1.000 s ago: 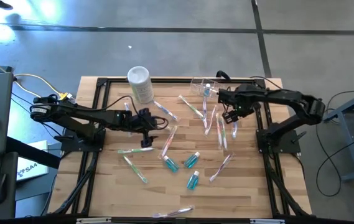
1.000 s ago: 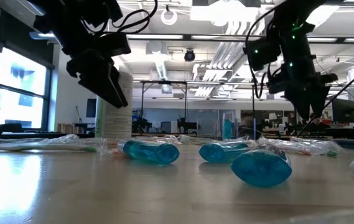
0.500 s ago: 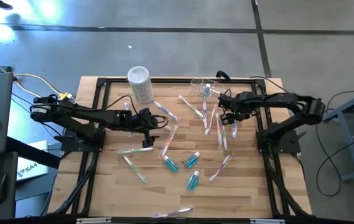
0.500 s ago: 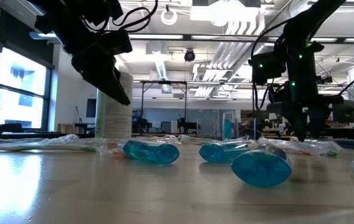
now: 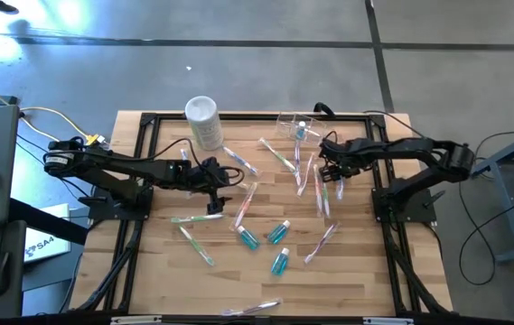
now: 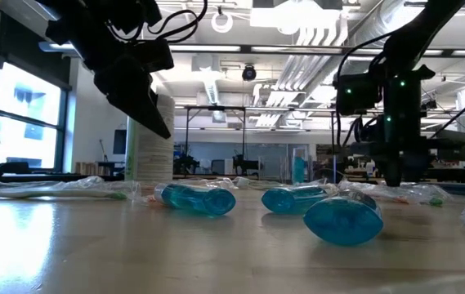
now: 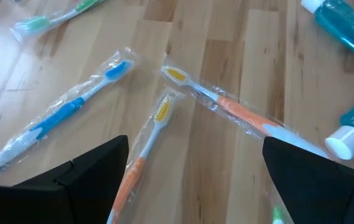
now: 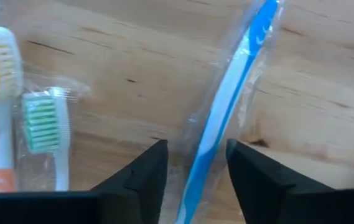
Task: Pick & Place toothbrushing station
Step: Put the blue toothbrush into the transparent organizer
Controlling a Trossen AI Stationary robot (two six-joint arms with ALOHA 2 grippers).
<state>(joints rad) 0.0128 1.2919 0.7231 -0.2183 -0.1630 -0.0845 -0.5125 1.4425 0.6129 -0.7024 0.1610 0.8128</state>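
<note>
The toothbrushing station (image 5: 293,125), a clear thin-walled box with a small blue bottle in it, stands near the table's far edge. My right gripper (image 5: 329,169) is nearer than the station, low over a group of wrapped toothbrushes. It is open, and its fingers (image 8: 140,173) stand on either side of a blue toothbrush (image 8: 228,102) in a clear wrapper. My left gripper (image 5: 223,174) is open wide and empty. It hangs above the table's middle, over orange-and-yellow wrapped toothbrushes (image 7: 158,124). My right gripper points down with one finger on each long side of the wrapped blue toothbrush, near its handle (image 8: 201,152), which lies flat on the table. I cannot tell whether the fingers touch the wrapper.
A whitish cylindrical container (image 5: 204,122) stands at the far left. Several wrapped toothbrushes (image 5: 244,204) and three blue bottles (image 5: 279,262) lie scattered over the wooden table (image 5: 356,271). A black frame (image 5: 139,171) runs around the work area.
My right gripper has gone down toward the table and a little toward its left edge, ending low over the wrapped blue toothbrush.
</note>
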